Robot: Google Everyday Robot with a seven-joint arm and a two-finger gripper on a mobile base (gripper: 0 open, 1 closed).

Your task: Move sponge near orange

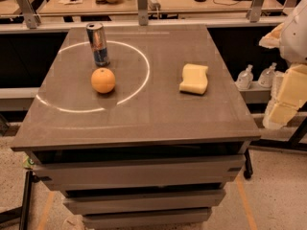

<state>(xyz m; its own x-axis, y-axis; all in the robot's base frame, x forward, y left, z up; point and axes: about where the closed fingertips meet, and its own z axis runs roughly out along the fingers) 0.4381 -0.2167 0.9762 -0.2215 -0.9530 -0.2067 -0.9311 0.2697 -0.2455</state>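
Sponge (194, 78) lies free on surface (158, 110), well apart from orange (103, 80), prob. because hand (286, 101) hangs off the right edge w/ nothing visibly in it, open or closed can't tell.

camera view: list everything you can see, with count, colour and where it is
table: one, dark grey, centre of view, a pale ring marked on its left half
can: one, silver and blue, upright at the table's back left, inside the ring
orange: one, orange, just in front of the can, inside the ring
sponge: one, pale yellow, right side of the table, outside the ring, apart from the orange
bottles: two, clear, low down past the table's right edge
desk: one, light wood, behind the table, cluttered
end effector: one, cream, at the view's right edge, off the table, not touching the sponge
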